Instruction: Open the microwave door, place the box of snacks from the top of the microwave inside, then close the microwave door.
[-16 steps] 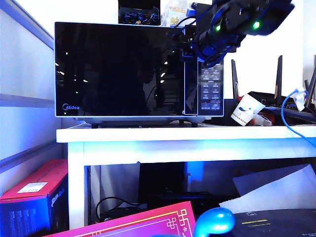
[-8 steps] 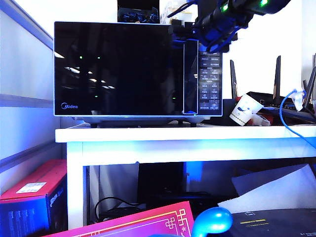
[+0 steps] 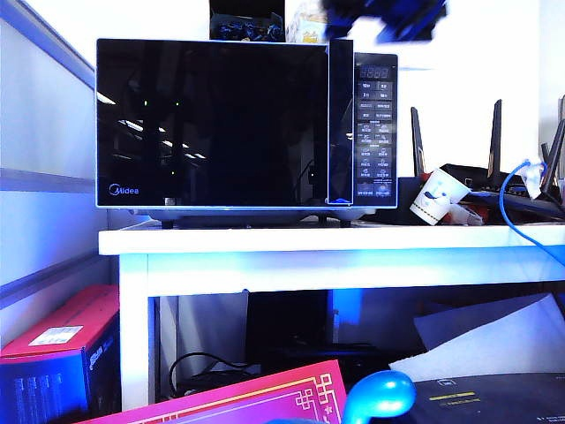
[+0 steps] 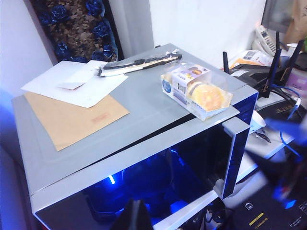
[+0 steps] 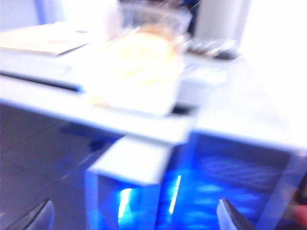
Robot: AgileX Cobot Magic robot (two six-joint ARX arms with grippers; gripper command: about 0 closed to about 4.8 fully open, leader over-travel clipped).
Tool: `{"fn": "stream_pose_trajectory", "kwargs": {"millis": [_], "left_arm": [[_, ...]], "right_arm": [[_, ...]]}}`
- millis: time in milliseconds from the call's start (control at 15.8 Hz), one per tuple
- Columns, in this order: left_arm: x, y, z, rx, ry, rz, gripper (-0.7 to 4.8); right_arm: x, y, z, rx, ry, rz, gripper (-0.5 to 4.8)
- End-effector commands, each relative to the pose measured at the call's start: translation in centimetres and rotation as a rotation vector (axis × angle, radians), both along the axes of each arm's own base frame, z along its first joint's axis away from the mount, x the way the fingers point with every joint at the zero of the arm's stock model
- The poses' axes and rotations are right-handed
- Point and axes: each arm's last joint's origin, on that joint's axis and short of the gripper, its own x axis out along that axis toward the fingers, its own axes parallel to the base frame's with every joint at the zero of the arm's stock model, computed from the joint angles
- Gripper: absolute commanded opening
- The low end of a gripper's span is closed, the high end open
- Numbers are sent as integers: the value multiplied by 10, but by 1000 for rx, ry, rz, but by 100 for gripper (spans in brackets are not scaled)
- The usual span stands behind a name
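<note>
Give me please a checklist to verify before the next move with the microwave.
1. Microwave door open wide enough: not ok, only ajar at its handle edge.
2. Box of snacks lying on top of the microwave, not gripped: ok.
3. Right gripper open and empty: ok.
4. Left gripper, shut, clear of the door's swing: cannot tell.
5. Right wrist view sharp: not ok, blurred.
</note>
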Motion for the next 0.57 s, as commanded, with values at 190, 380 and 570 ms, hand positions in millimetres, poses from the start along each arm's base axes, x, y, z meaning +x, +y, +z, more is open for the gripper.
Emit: {"fn": "stream_pose_trajectory", "kwargs": {"millis": [190, 380, 570], "left_arm": [[-3, 1, 3, -8, -16, -2, -6], [-3, 1, 3, -8, -16, -2, -7], [-3, 1, 1, -3, -5, -2, -7]], "right_arm": [[-14, -56, 36, 19, -84, -134, 448], [-3, -69, 27, 9, -57, -71, 358], [23, -68, -6, -10, 24, 81, 358]]}}
